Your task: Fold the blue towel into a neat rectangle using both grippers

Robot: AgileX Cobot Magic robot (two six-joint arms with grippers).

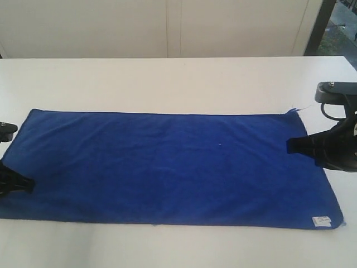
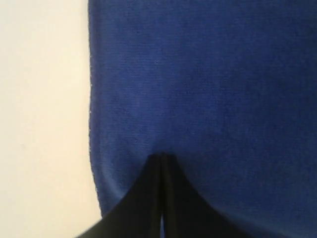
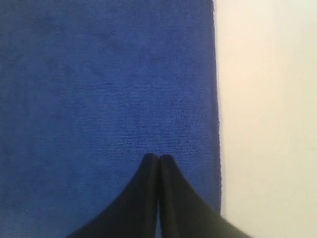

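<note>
The blue towel (image 1: 167,167) lies flat on the white table (image 1: 167,84) as a long rectangle, with a small white label (image 1: 321,221) at its near right corner. A loose thread sticks out at the far right corner. My left gripper (image 1: 29,184) is over the towel's left end, fingers closed on the cloth. In the left wrist view the gripper (image 2: 162,157) points across the cloth (image 2: 208,89) near its side hem. My right gripper (image 1: 290,146) hovers over the right end, shut and empty. The right wrist view shows this gripper (image 3: 158,158) above the cloth (image 3: 99,89).
The white table's bare top stretches behind the towel and along its front edge. A pale wall panel (image 1: 167,28) stands at the back. A dark doorway (image 1: 340,25) opens at the far right.
</note>
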